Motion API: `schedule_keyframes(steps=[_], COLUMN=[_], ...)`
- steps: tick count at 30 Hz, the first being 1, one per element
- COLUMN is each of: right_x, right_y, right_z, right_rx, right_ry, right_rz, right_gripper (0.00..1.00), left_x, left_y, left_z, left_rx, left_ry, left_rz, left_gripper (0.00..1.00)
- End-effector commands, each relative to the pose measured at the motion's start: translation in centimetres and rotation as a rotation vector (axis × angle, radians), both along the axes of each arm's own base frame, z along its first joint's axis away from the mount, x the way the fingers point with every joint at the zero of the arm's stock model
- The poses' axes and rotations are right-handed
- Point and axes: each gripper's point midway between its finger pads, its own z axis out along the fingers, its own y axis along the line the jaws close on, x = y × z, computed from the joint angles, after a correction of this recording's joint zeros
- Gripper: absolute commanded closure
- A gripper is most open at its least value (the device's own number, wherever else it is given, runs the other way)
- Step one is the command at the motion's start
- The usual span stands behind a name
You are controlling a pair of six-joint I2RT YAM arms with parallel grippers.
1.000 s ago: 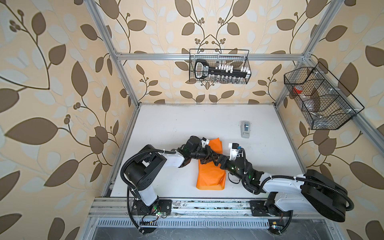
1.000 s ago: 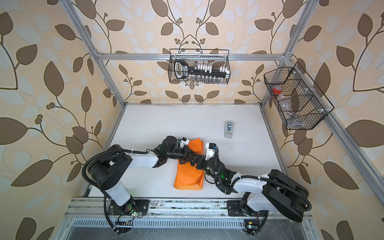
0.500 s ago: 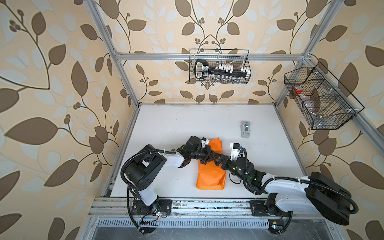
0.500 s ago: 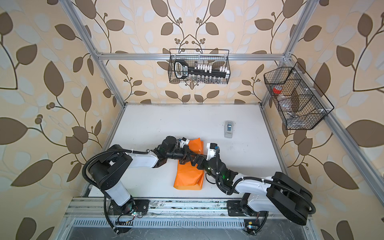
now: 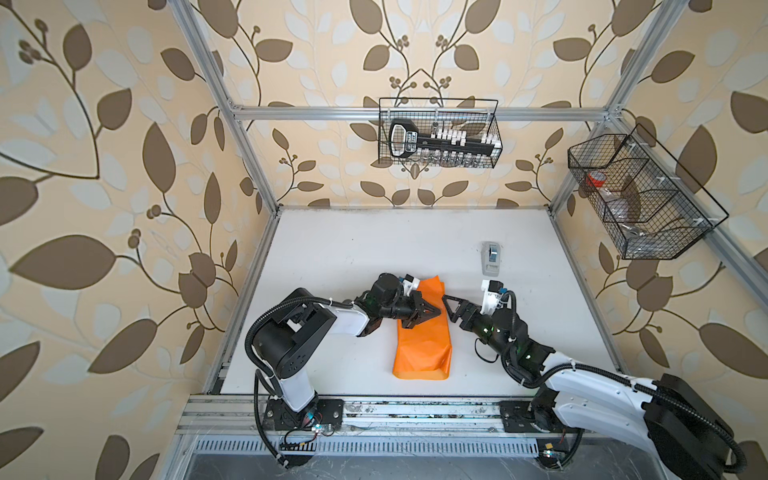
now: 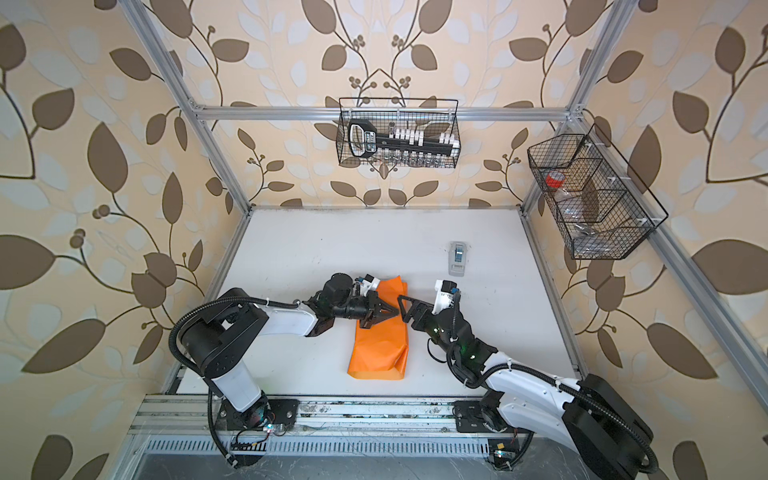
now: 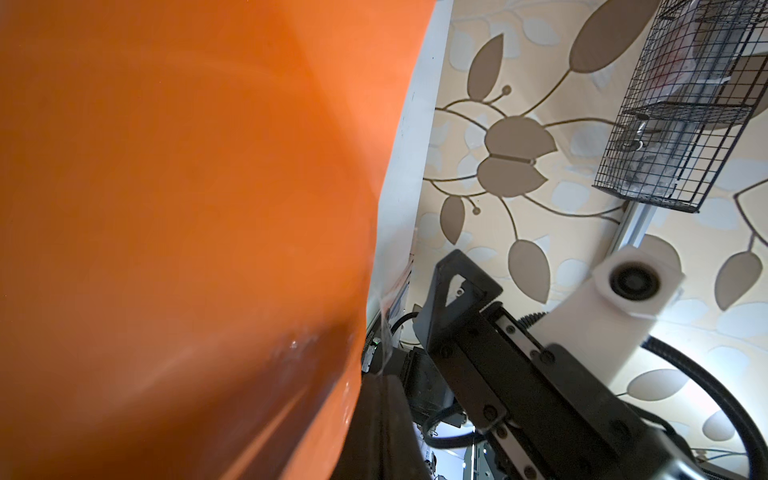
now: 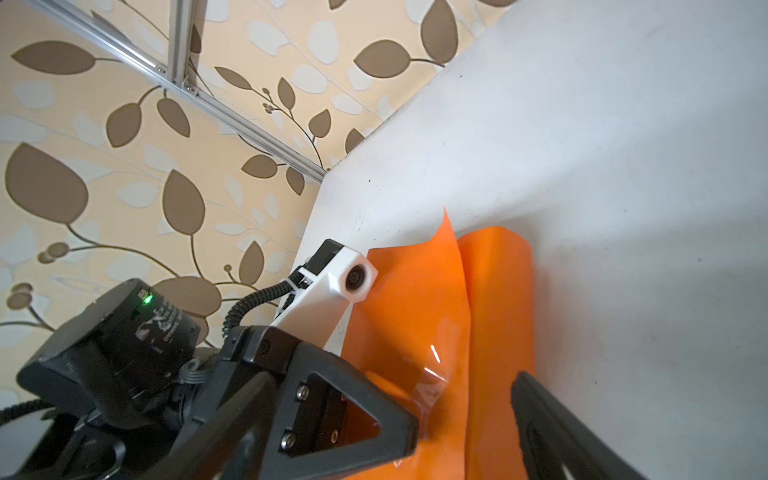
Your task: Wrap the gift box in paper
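With left gripper (image 5: 434,311) clamped together, resting its tip on the paper (image 5: 424,353), folded into a long orange bundle lying centrally on the bench (image 5: 374,257). With right gripper (image 5: 449,311) spread apart, hovering just right of it. Not showing any gift box, presumably wrapped inside. Probably handling light, thin, slippery, springy; best pinching a loose flap edge, not the glossy face.
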Motion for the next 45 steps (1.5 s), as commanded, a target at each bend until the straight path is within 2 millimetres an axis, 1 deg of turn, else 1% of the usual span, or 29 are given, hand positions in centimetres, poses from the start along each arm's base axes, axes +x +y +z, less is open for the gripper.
schedule_keyframes(steps=[1, 4, 7, 10, 11, 13, 15, 18, 21, 22, 23, 26, 28, 30, 32, 35, 40, 43, 45], right_x=[-0.2, 0.4, 0.7, 1.0, 1.1, 1.2, 1.4, 1.8, 2.2, 2.3, 2.4, 2.4, 2.5, 2.5, 2.6, 2.8, 3.1, 3.2, 3.2], right_y=[-0.9, -1.4, -1.1, -0.1, 0.3, 1.0, 1.6, 2.1, 2.0, 1.8, 1.7, 1.0, 0.9, 0.8, 1.0, 1.0, 0.2, -0.3, -0.5], right_z=[-1.6, -1.5, -1.2, -1.0, -0.9, -1.1, -1.3, -1.6, -2.5, -2.7, -2.9, -3.5, -3.6, -4.1, -4.6, -5.1, -6.2, -6.4, -6.0], right_rx=[0.021, 0.056, 0.047, 0.058, 0.045, 0.047, 0.042, 0.006, -0.081, -0.109, -0.129, -0.178, -0.187, -0.204, -0.214, -0.233, -0.291, -0.291, -0.282], right_ry=[0.085, 0.130, 0.176, 0.229, 0.223, 0.239, 0.249, 0.269, 0.318, 0.327, 0.334, 0.359, 0.357, 0.375, 0.392, 0.405, 0.442, 0.451, 0.442], right_rz=[0.021, 0.038, 0.071, 0.133, 0.172, 0.220, 0.250, 0.280, 0.282, 0.276, 0.274, 0.251, 0.249, 0.252, 0.265, 0.264, 0.233, 0.206, 0.194], right_gripper=[0.17, 0.30, 0.39, 0.39, 0.39, 0.34, 0.34, 0.39, 0.46, 0.46, 0.45, 0.35, 0.33, 0.33, 0.35, 0.36, 0.35, 0.36, 0.36], left_x=[-2.5, -2.7, -2.8, -2.8, -2.8, -2.7, -2.6, -2.6, -2.6, -2.6, -2.6, -2.6, -2.6, -2.6, -2.5, -2.5, -2.6, -2.6, -2.4], left_y=[2.6, 2.7, 2.7, 2.7, 2.7, 2.5, 2.4, 2.3, 2.2, 2.1, 2.1, 2.2, 2.2, 2.2, 2.2, 2.2, 2.3, 2.1, 2.0], left_z=[-7.5, -7.5, -7.3, -7.0, -6.9, -6.4, -5.9, -5.6, -5.5, -5.5, -5.4, -5.3, -5.3, -5.2, -5.1, -5.0, -4.8, -4.4, -4.1], left_rx=[0.194, 0.206, 0.209, 0.203, 0.198, 0.184, 0.170, 0.162, 0.157, 0.156, 0.154, 0.156, 0.156, 0.154, 0.151, 0.148, 0.133, 0.109, 0.090], left_ry=[0.217, 0.216, 0.214, 0.206, 0.204, 0.191, 0.177, 0.170, 0.172, 0.174, 0.173, 0.173, 0.175, 0.172, 0.168, 0.166, 0.155, 0.147, 0.140], left_rz=[0.020, 0.014, 0.006, 0.001, -0.001, -0.003, -0.005, -0.011, -0.014, -0.015, -0.013, -0.010, -0.009, -0.007, -0.005, -0.007, -0.004, 0.001, 0.007], left_gripper=[1.00, 1.00, 1.00, 1.00, 1.00, 1.00, 1.00, 1.00, 1.00, 1.00, 1.00, 1.00, 1.00, 1.00, 1.00, 1.00, 1.00, 1.00, 1.00])
